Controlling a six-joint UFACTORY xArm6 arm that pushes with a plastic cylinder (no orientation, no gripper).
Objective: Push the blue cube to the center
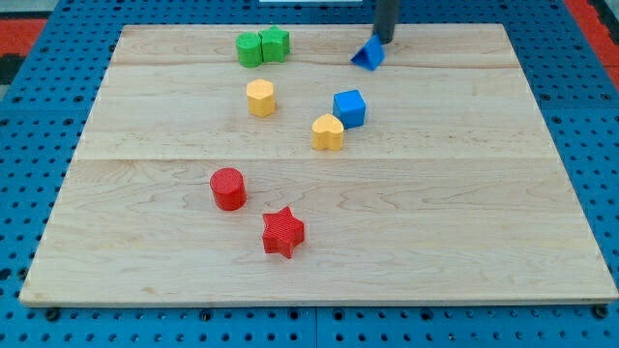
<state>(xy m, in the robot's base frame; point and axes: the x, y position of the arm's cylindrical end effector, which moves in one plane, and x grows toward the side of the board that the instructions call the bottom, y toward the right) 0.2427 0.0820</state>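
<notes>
The blue cube point(350, 107) sits on the wooden board point(464, 193), a little above and right of the board's middle, touching or almost touching a yellow heart-shaped block point(328, 131) at its lower left. My tip point(382, 42) is near the view's top, well above the cube. It stands just behind a blue triangular block point(368, 55), touching it or nearly so.
A yellow hexagonal block point(260, 98) lies left of the cube. A green cylinder point(250, 49) and a green star point(275, 43) sit together at the top. A red cylinder point(228, 188) and a red star point(282, 232) lie in the lower left part.
</notes>
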